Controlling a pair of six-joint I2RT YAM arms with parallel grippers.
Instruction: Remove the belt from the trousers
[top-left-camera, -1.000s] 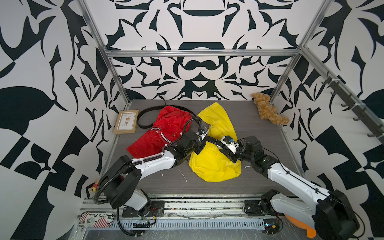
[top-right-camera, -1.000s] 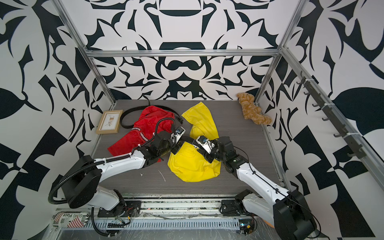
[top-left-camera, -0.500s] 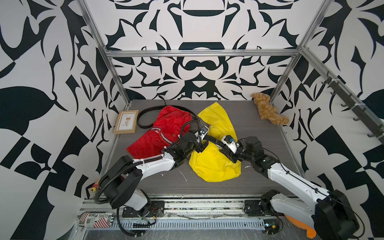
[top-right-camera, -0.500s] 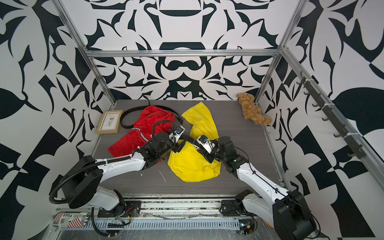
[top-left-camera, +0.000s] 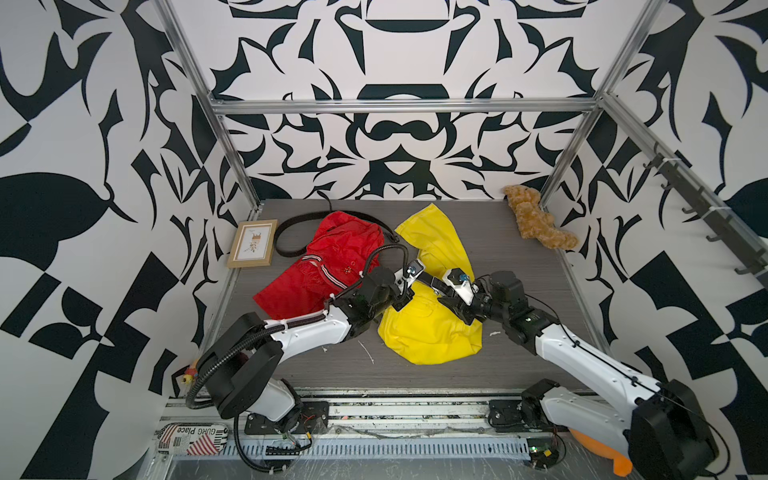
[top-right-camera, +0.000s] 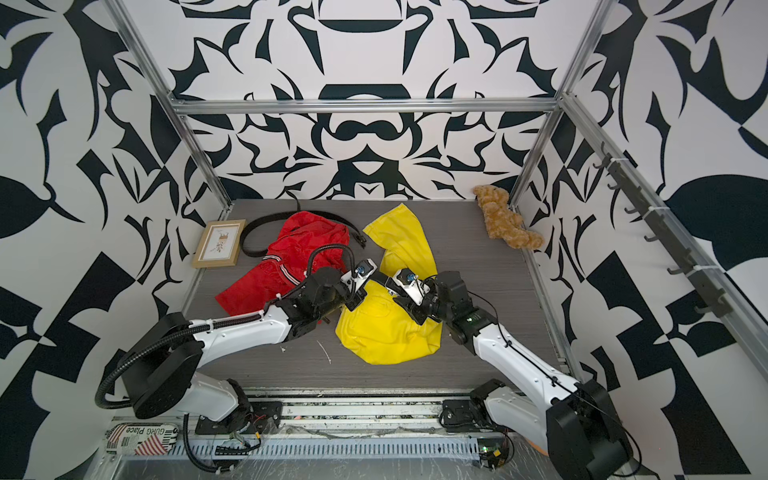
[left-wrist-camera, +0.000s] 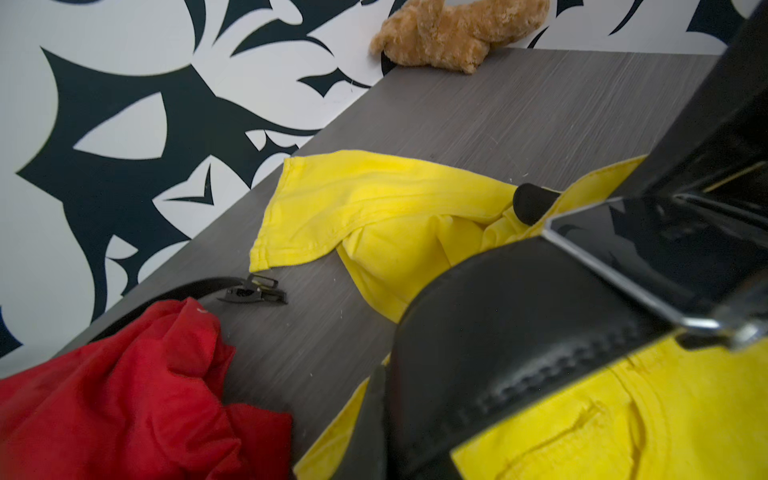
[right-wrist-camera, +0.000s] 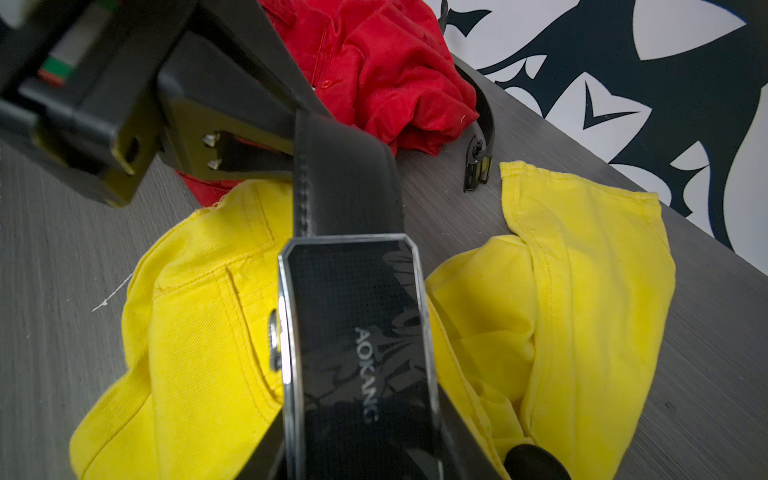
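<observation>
**Belt in both pincers, not yet clear of the yellow trousers**

The two arms meet over the waist of the yellow trousers (top-left-camera: 428, 332), which lie crumpled near the middle of the desk (top-left-camera: 519, 257). The right pincer (top-left-camera: 446, 297) grips the glossy black buckle (right-wrist-camera: 357, 332) of the belt (right-wrist-camera: 345, 187). The left pincer (top-left-camera: 409, 286) is closed, and in the right wrist view the strap runs straight from the buckle up into its fingers, so it appears to be clamped on the strap just beside the buckle. Only that short stretch between the pincers shows. The rest of the strap is hidden by the arms and cloth, so I cannot tell whether it sits in any loops.

The red trousers (top-left-camera: 332, 249) lie beside the yellow pair, touching it. An other belt (top-left-camera: 291, 226) curves round their far side on the desk, its clasp (left-wrist-camera: 253, 291) resting on bare wood. Part of it is hidden at the red cloth.

My reading is that the grasp is made and the pulling-out is what remains. The belt lies at the waistband and nothing shows it free, so the task looks early to midway.
</observation>
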